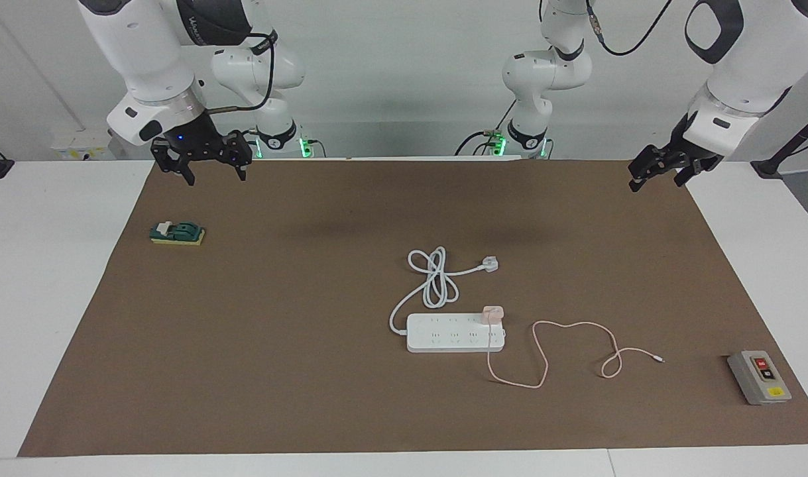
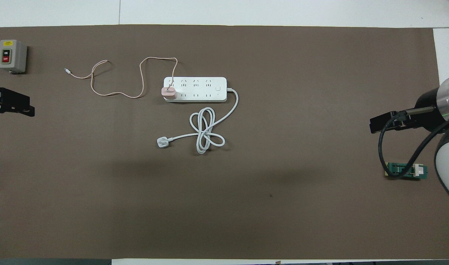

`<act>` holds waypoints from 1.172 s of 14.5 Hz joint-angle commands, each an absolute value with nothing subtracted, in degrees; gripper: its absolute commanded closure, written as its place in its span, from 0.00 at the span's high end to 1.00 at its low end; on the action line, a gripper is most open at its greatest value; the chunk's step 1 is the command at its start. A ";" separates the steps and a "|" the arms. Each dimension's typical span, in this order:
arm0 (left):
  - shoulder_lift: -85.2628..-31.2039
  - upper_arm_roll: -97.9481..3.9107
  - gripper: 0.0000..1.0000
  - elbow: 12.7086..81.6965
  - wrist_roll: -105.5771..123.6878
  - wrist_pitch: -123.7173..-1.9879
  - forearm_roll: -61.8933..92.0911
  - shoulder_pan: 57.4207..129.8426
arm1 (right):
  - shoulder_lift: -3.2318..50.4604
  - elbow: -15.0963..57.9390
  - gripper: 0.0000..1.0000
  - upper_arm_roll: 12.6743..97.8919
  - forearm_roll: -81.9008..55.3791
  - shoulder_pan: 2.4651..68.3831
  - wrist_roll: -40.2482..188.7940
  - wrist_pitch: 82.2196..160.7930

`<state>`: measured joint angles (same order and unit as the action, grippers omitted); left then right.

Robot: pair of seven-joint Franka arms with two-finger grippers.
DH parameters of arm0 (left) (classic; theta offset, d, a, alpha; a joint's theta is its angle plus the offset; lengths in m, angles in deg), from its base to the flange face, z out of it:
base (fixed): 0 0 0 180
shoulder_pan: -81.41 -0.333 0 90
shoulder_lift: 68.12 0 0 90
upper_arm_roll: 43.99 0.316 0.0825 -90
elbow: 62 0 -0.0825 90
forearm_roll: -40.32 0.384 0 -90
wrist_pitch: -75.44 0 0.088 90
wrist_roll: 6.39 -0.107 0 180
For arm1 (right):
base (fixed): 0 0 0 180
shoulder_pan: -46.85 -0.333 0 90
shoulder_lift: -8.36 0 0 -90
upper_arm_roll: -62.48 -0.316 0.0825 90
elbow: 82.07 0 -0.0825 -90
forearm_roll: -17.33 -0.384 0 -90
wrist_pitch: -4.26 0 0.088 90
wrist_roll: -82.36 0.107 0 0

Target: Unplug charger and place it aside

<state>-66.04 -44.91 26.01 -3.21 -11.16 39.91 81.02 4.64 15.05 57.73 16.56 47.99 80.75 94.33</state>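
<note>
Facing view, right gripper (image 1: 208,165) open, empty; left gripper (image 1: 662,173) aperture unclear; charger (image 1: 493,314) plugged into power strip (image 1: 443,338)

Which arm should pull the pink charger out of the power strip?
Left, probably. The charger sits at the power strip's end toward the left arm. The left gripper hangs open well away from that end; the right gripper waits open.

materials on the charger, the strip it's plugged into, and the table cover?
Charger: pale pink cube, looks like smooth moulded plastic; its thin cable curls loosely, so probably a soft rubbery sheath. Power strip: white hard plastic, faint sheen, crisp socket cutouts. Table cover: matte brown sheet, flat and glare-free, paper or felt-like; cannot tell which.
</note>
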 commanded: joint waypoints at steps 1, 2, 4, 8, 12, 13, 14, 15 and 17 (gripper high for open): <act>-66.10 -44.61 1.00 26.07 -3.49 -11.57 41.29 81.76 | 3.97 15.32 1.00 57.30 15.92 48.43 81.48 93.73; -66.18 -44.61 1.00 26.42 -3.49 -11.92 41.29 81.77 | 3.97 15.32 1.00 57.30 15.92 48.43 81.48 93.73; -66.36 -44.61 1.00 26.77 -3.75 -12.10 41.20 81.77 | 3.97 15.32 1.00 57.30 15.92 48.52 81.48 93.73; -67.06 -44.52 1.00 27.74 -3.66 -12.01 41.20 81.07 | 3.97 15.23 1.00 57.30 15.92 48.78 81.30 93.73; -67.24 -44.52 1.00 29.31 2.72 -15.16 41.11 81.85 | 3.97 15.31 1.00 57.91 15.84 49.05 81.30 93.12; -67.07 -44.61 1.00 29.32 4.93 -15.17 40.94 82.12 | 3.88 15.40 1.00 57.91 15.83 48.96 81.57 93.12; -66.45 -44.52 1.00 28.97 6.26 -14.65 40.59 82.64 | 3.88 15.58 1.00 57.91 15.83 48.87 81.83 93.29; -66.01 -44.52 1.00 28.80 9.49 -14.30 40.59 83.08 | 3.88 15.67 1.00 57.83 15.83 48.52 83.49 93.90; -63.04 -44.52 1.00 27.31 18.26 -14.56 40.59 84.75 | 4.23 16.10 1.00 57.65 15.66 48.26 90.05 94.17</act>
<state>-65.41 -44.99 28.06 10.77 -13.50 39.96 82.61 4.64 15.14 58.18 16.53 47.99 84.64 94.00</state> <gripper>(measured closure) 0.000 0.000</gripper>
